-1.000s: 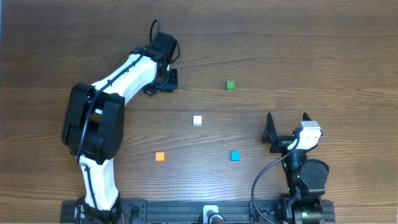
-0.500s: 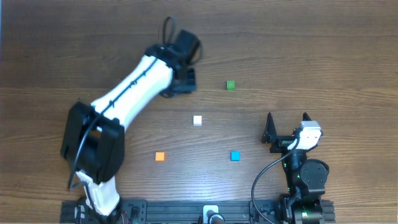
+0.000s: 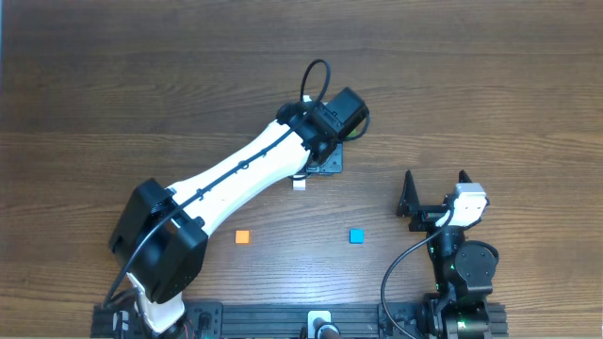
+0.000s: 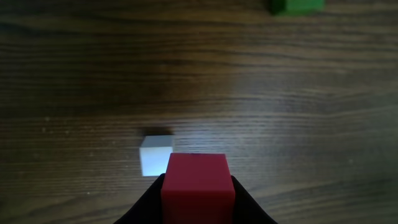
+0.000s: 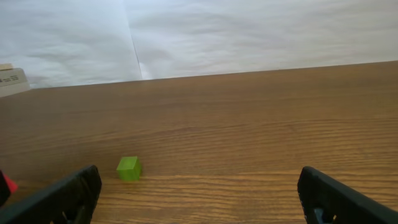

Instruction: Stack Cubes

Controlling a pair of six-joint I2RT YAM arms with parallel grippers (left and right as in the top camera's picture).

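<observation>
On the wooden table (image 3: 490,75) the left arm (image 3: 245,174) reaches across the middle. Its left hand (image 4: 198,193) is clamped on a red cube (image 4: 198,174) held above the table, and a white cube (image 4: 155,157) lies just beside and below it. The right hand (image 3: 433,188) rests spread wide near its base. The likely risk is that the red cube is off to one side of the white one, so a release here would land it on an edge and tip it off. A cube has no long axis. The red one sits square between the fingers, with its faces roughly parallel to the white cube's.
</observation>
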